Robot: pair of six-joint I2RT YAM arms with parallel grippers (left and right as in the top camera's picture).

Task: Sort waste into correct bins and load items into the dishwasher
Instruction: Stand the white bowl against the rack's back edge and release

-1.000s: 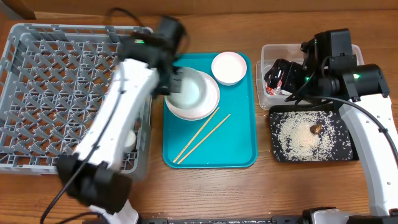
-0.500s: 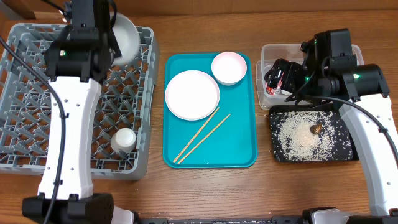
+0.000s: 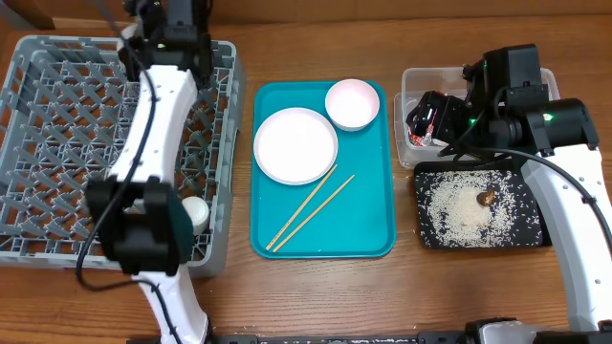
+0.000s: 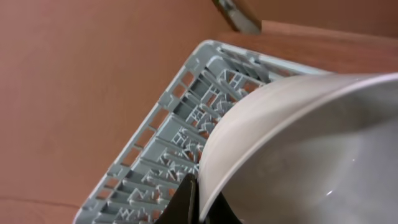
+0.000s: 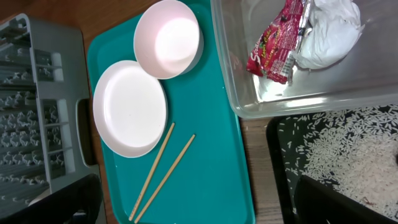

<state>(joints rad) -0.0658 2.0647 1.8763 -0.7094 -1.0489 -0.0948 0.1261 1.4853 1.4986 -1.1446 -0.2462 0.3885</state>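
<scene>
Under the left end effector (image 4: 198, 208): dish rack (image 4: 155, 149) corner. Clamped on rim of white bowl (image 4: 311, 162); rigid, slick, chip-prone.

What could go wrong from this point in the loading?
1. The left claw pinches the bowl only by its rim, over the far corner of the rack. It could slip or land half outside.
2. The cup stands in the rack right beside the left arm, so a swing back towards the tray might knock it.
3. One of the chopsticks ends at the edge of the plate. Lifting the plate may roll it.
</scene>
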